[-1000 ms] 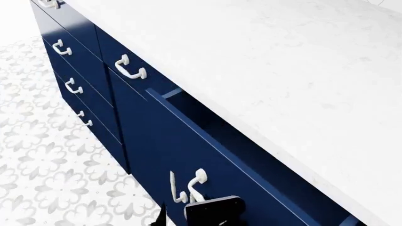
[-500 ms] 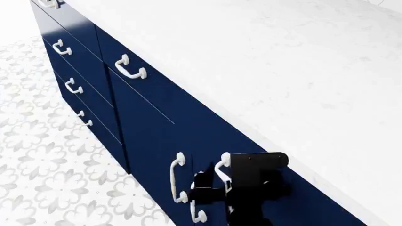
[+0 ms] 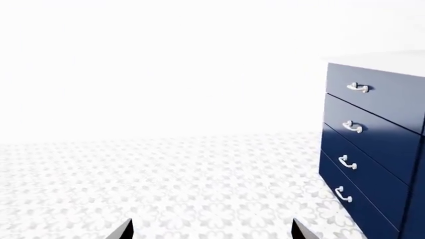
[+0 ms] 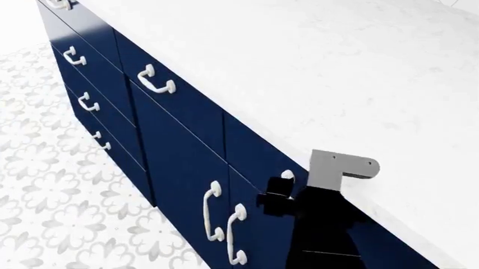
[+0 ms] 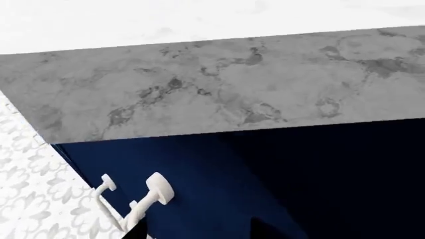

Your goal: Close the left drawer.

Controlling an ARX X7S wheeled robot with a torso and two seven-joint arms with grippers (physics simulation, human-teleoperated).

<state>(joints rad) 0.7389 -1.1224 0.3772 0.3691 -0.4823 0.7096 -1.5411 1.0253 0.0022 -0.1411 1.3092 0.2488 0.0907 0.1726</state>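
In the head view, the patterned floor tiles fill the left side. Next comes the stack of narrow navy drawers with small white handles, then a drawer with a curved white handle above the tall cabinet doors, whose two vertical white handles sit side by side. The left drawer lies flush with the cabinet face just under the white marble counter. The right arm's dark body and grey bracket stand in front of it, hiding most of its handle. The right claw points at the navy front close up; only its dark fingertips show, so I cannot tell its grip. The left claw hangs released over the floor, tips wide apart, beside the narrow drawers.
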